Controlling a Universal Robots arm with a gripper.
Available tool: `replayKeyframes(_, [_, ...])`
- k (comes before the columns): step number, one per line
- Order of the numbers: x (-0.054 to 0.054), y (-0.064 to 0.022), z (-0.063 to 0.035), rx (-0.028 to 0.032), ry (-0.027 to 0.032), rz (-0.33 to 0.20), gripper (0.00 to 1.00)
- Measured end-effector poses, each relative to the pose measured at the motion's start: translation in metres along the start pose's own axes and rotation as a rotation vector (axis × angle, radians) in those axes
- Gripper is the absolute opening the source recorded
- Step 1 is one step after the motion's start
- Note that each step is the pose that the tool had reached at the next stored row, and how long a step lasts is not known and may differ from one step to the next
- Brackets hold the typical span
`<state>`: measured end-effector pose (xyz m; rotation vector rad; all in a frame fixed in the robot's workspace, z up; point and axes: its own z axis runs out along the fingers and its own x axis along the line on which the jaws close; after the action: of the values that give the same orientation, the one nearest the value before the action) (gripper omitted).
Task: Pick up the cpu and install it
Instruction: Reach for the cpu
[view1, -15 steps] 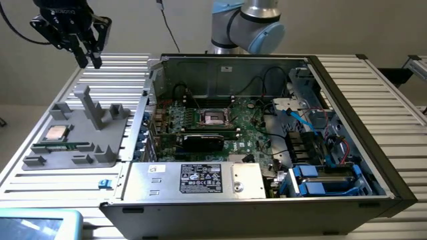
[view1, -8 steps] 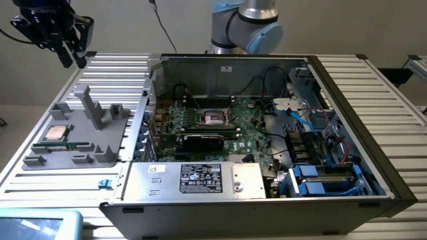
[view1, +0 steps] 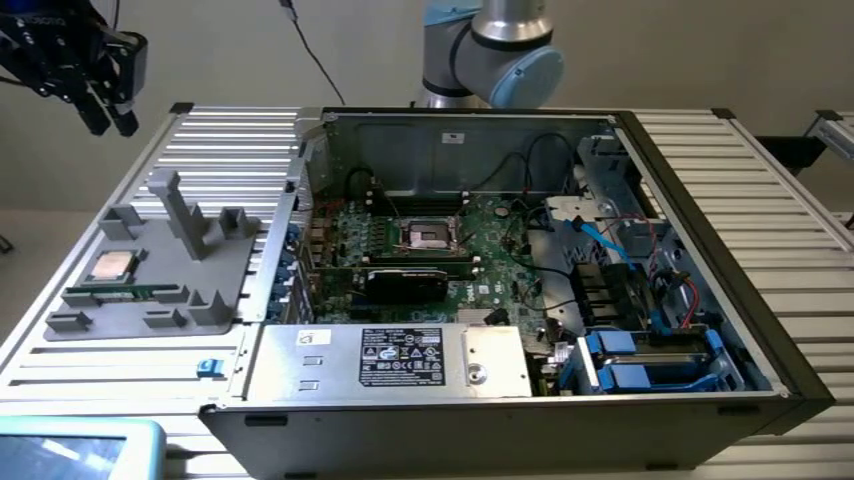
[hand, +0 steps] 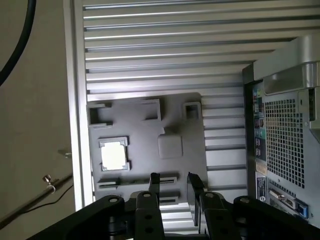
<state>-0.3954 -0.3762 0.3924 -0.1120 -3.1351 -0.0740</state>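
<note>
The cpu (view1: 110, 266), a silvery square chip, lies in a recess of the grey holder tray (view1: 160, 300) on the exterior view's left. In the wrist view the cpu (hand: 113, 155) sits on the same tray (hand: 150, 135). My gripper (view1: 112, 124) hangs high in the air above the table's far left corner, well away from the chip. Its black fingers (hand: 154, 184) stand apart with nothing between them, so my gripper (hand: 173, 186) is open. The dark socket (view1: 430, 236) with its metal frame sits on the motherboard inside the open computer case (view1: 694, 200).
A green memory stick (view1: 127, 294) lies in a slot of the tray near the chip. A tall grey post (view1: 180, 215) rises from the tray. The case's perforated back wall (hand: 285, 140) stands beside the tray. The ribbed table (view1: 227, 140) carries everything.
</note>
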Motion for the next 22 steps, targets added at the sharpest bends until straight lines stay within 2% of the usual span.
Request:
replayKeyframes(10, [0.046,-0.002,0.0003,0.0,0.0001,0.0,0.35])
replayKeyframes(12, [0.055,-0.0025,0.0002,0.0,0.0003,0.0,0.42])
replayKeyframes(13, [0.059,-0.0028,0.0003,0.0,0.0002,0.0,0.42])
replayKeyframes(14, [0.064,-0.003,0.0003,0.0,0.0003,0.0,0.49])
replayKeyframes(15, [0.068,-0.0032,0.0003,0.0,0.0003,0.0,0.49])
replayKeyframes(16, [0.073,-0.0035,0.0004,0.0,0.0003,0.0,0.55])
replayKeyframes(22, [0.098,-0.0051,0.0012,0.0,0.0007,-0.005,0.55])
